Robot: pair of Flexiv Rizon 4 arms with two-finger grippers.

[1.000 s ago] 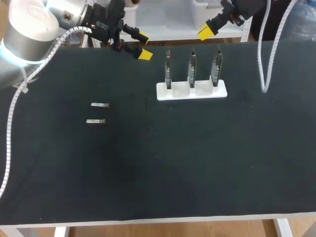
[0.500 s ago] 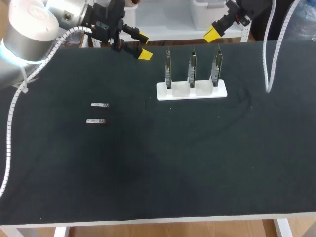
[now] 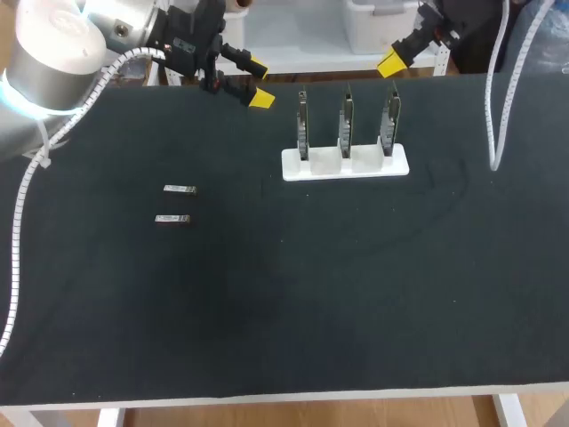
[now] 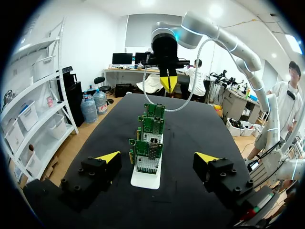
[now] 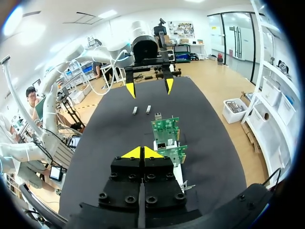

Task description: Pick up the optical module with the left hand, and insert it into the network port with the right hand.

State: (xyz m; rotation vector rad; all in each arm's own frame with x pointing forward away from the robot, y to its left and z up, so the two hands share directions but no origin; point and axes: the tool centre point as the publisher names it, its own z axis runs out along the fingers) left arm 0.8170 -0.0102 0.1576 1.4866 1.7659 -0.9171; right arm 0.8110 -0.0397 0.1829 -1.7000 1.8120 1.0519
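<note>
Modules (image 3: pixel 180 189) lie flat on the table (image 3: pixel 356 294), long axes left-right, well apart from the left tool (image 3: pixel 260 82), which is nearer, spread wide, empty. Right tool (image 3: pixel 391 64): closed, empty.

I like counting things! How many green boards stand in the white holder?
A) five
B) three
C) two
B: three green boards stand upright in a row in the white holder.
</note>
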